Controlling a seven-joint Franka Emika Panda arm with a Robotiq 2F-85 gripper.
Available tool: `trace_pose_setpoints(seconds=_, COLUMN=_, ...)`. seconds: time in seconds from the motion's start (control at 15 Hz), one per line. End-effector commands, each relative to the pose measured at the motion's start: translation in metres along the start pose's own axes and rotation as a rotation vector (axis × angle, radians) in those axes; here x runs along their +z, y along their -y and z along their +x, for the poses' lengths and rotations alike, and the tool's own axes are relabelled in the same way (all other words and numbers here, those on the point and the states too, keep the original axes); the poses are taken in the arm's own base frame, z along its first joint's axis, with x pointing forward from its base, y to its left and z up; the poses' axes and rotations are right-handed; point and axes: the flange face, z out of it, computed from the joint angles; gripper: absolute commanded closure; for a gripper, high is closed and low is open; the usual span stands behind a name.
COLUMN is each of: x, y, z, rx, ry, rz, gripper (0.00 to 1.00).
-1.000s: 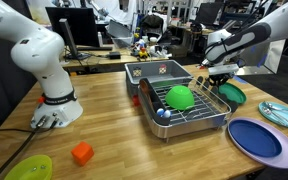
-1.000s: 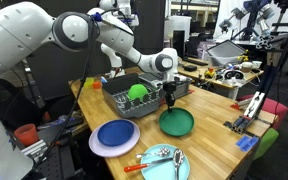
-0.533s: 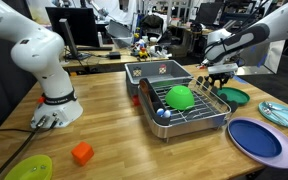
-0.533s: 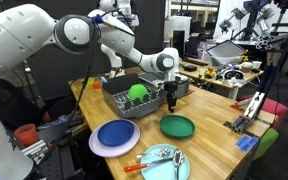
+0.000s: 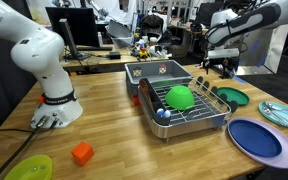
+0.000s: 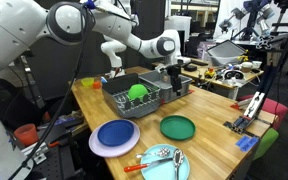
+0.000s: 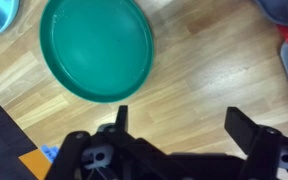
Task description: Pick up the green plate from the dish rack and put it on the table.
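Note:
The green plate (image 5: pixel 231 97) lies flat on the wooden table (image 5: pixel 114 120), just beside the dish rack (image 5: pixel 191 117). In an exterior view the green plate (image 6: pixel 177 126) rests between the dish rack (image 6: pixel 132 103) and the table's edge. My gripper (image 5: pixel 217 66) hangs well above it, open and empty, and in an exterior view the gripper (image 6: pixel 174 82) is level with the rack's top. In the wrist view the green plate (image 7: pixel 96 45) shows below and ahead of the gripper (image 7: pixel 182 115), whose jaws stand wide apart over bare table (image 7: pixel 214 60).
A bright green bowl (image 5: pixel 179 97) sits upside down in the rack. A grey bin (image 5: pixel 159 71) stands behind the rack. A blue plate (image 5: pixel 254 137) and a light-blue plate with cutlery (image 6: pixel 162 160) lie near the green plate. A lime plate (image 5: pixel 29 168) and red block (image 5: pixel 81 153) lie far off.
The gripper opened and let go of the green plate, which settled flat on the table. The arm then rose away from it.

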Motion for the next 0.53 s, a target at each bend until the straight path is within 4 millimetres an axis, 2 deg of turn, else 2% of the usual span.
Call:
trace_pose_setpoints(seconds=0.0, x=-0.016, y=-0.002, z=0.002, rx=0.004, ry=-0.016, rz=0.013, gripper=0.00)
trace_pose_setpoints(seconds=0.07, x=-0.029, y=-0.005, z=0.002, rx=0.007, ry=-0.024, rz=0.022, gripper=0.00)
trace_pose_setpoints(seconds=0.13, x=-0.034, y=-0.006, z=0.001, rx=0.007, ry=-0.022, rz=0.024, gripper=0.00)
trace_pose_setpoints(seconds=0.47, x=-0.024, y=-0.007, z=-0.004, rx=0.008, ry=-0.016, rz=0.024, gripper=0.00)
